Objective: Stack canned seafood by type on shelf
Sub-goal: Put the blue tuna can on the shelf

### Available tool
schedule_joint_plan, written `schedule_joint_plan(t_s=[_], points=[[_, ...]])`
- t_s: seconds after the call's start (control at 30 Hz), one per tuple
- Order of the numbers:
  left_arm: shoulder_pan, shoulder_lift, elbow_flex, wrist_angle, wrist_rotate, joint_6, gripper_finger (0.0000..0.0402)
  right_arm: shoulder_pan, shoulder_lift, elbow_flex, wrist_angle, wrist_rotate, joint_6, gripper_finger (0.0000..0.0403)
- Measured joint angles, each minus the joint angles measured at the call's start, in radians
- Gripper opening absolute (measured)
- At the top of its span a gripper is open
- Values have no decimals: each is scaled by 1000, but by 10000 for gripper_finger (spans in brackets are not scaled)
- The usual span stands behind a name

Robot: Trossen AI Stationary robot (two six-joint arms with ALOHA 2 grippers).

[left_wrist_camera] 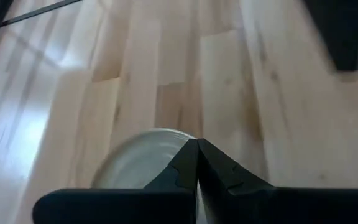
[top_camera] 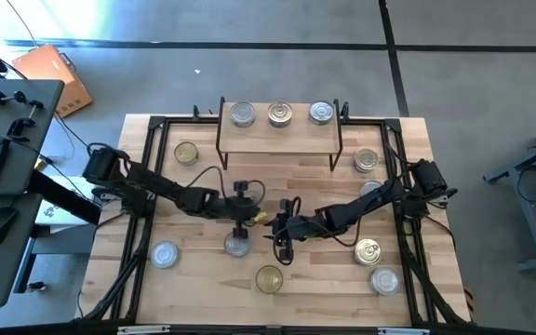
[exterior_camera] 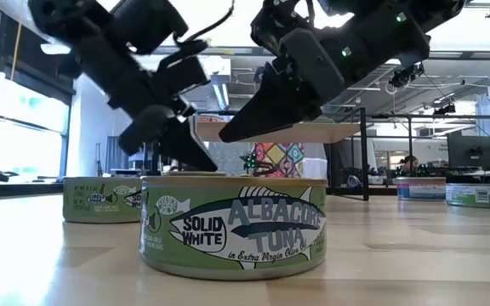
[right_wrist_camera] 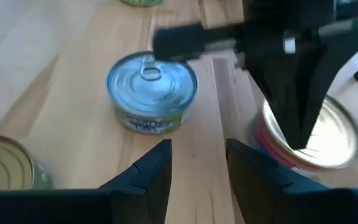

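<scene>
Your left gripper has its jaws pressed shut, empty, above a round silver tin mid-bench. Right gripper, jaws half-spread, holds nothing (three tins top the wooden shelf at 12 o'clock).

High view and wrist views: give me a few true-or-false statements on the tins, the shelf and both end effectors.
1. Three tins stand on the shelf. True.
2. The left end effector is wide open. False: its fingers are shut together.
3. The left end effector hangs over a tin near the table's middle. True.
4. The right end effector grips a tin. False: its fingers are apart with nothing between them.
5. The pull-ring tin lies on its side. False: it stands upright.
</scene>
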Motion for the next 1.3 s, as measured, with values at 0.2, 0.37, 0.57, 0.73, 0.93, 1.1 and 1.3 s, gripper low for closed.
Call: schedule_joint_plan(t_s=[0.2,0.37,0.57,0.73,0.93,1.1,1.3], points=[[-58,-18,108,-285,-67,-59,0,2,0,0,-44,3,-2,145],[-78,-18,110,-364,-130,-119,0,-13,1,0,-27,2,-142,145],[-177,-60,109,-480,-298,-268,0,-77,2,0,21,-38,-471,145],[-308,-110,109,-513,-477,-346,0,-152,49,1,107,-154,-584,145],[-374,-121,109,-521,-542,-389,0,-210,142,3,206,-174,-628,124],[-374,-119,109,-519,-543,-391,0,-220,170,12,201,-168,-627,50],[-363,-116,109,-497,-486,-269,16,-203,158,14,152,-90,-540,17]])
